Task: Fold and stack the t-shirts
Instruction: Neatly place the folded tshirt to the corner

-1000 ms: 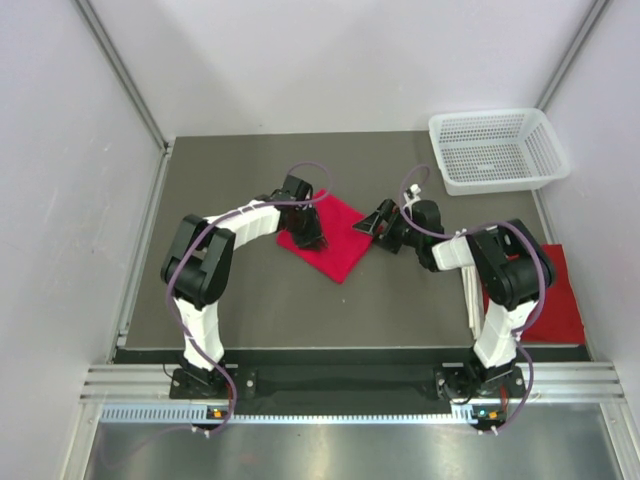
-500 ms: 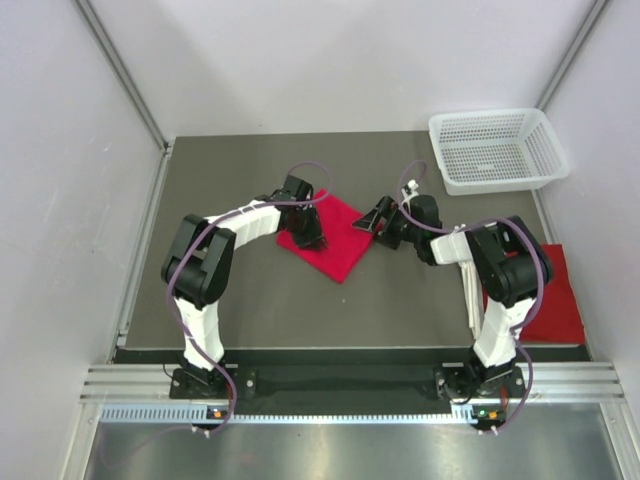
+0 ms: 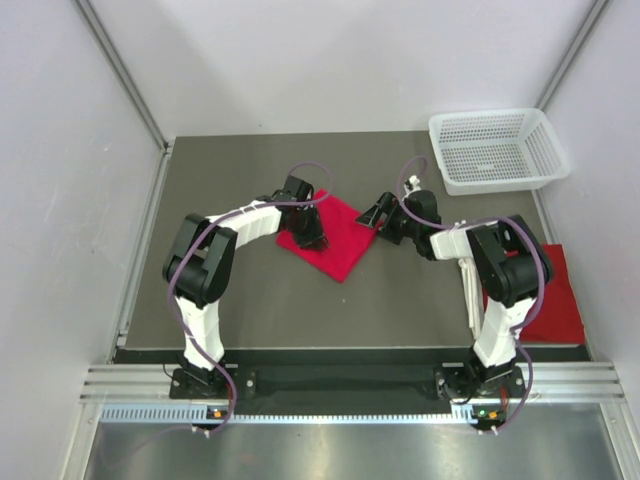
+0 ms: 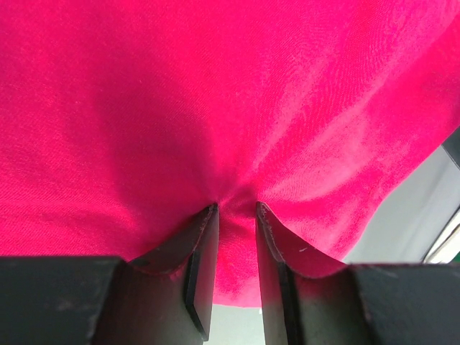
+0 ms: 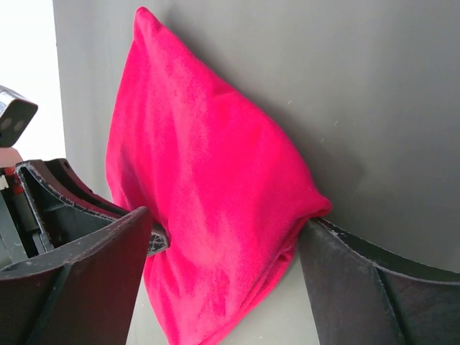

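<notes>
A folded red t-shirt (image 3: 340,248) lies as a diamond in the middle of the dark table. My left gripper (image 3: 308,238) presses down on its left part. In the left wrist view the left gripper (image 4: 237,206) is slightly open, its fingertips apart on the t-shirt (image 4: 215,93). My right gripper (image 3: 374,216) is at the shirt's right corner. The right wrist view shows the right gripper (image 5: 228,219) open wide, astride the thick folded end of the t-shirt (image 5: 208,187), with one fingertip (image 5: 316,228) touching its edge. A second red t-shirt (image 3: 558,300) lies flat at the table's right edge.
A white mesh basket (image 3: 500,184) stands at the back right corner. Grey walls close in the table (image 3: 250,290) on the left, back and right. The right arm's upper links (image 3: 505,265) overlap the second shirt's left side.
My right gripper has shifted slightly towards the back along the shirt's right corner and its jaws have narrowed a little. The left arm and the shirt have stayed put.
</notes>
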You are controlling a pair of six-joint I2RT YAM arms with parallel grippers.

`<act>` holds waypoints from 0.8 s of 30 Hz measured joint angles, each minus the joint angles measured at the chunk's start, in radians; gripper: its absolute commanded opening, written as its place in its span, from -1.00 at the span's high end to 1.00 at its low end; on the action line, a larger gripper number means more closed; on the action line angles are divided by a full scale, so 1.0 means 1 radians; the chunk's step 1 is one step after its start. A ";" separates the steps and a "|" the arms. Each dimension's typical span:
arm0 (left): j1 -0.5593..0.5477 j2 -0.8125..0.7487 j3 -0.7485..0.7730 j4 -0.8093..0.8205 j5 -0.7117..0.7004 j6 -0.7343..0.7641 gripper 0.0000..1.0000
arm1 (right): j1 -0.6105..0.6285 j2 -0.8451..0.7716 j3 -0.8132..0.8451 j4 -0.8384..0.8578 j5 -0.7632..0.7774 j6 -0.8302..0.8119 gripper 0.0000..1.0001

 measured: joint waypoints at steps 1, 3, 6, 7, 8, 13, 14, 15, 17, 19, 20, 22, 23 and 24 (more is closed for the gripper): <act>0.000 0.000 0.000 0.000 0.000 0.000 0.35 | -0.001 0.002 0.000 0.004 -0.001 0.000 -0.57; 0.000 0.000 -0.003 0.005 0.002 -0.001 0.35 | -0.002 0.005 0.000 0.008 -0.001 -0.002 -0.50; 0.000 0.000 -0.010 0.015 0.006 -0.002 0.35 | -0.002 0.013 0.000 0.010 -0.002 -0.009 -0.30; 0.000 0.000 -0.012 0.019 0.008 -0.003 0.34 | -0.002 0.018 0.000 0.014 -0.008 -0.012 -0.26; 0.000 0.000 -0.013 0.022 0.010 -0.004 0.35 | -0.002 0.022 0.000 0.018 -0.012 -0.012 -0.25; 0.001 0.000 -0.023 0.036 0.021 -0.008 0.34 | -0.008 0.035 0.000 0.037 -0.040 -0.016 -0.15; 0.002 0.000 -0.024 0.038 0.023 -0.008 0.35 | -0.008 0.037 0.000 0.038 -0.043 -0.020 -0.06; 0.002 0.000 -0.025 0.039 0.025 -0.008 0.35 | -0.008 0.039 0.000 0.037 -0.045 -0.024 0.05; 0.003 -0.001 -0.027 0.042 0.025 -0.011 0.35 | -0.011 0.042 -0.004 0.030 -0.045 -0.038 0.46; 0.003 -0.003 -0.030 0.044 0.024 -0.013 0.35 | -0.019 0.042 -0.017 0.007 -0.042 -0.047 0.94; 0.003 -0.005 -0.032 0.044 0.023 -0.015 0.33 | -0.020 0.039 -0.024 -0.004 -0.033 -0.050 1.00; 0.005 -0.010 -0.038 0.049 0.020 -0.023 0.32 | -0.026 0.022 -0.040 -0.011 -0.032 -0.059 1.00; 0.005 -0.014 -0.042 0.052 0.019 -0.025 0.31 | -0.026 0.002 -0.052 -0.028 -0.021 -0.069 1.00; 0.005 -0.020 -0.048 0.055 0.020 -0.027 0.30 | -0.026 -0.030 -0.074 -0.055 -0.006 -0.086 1.00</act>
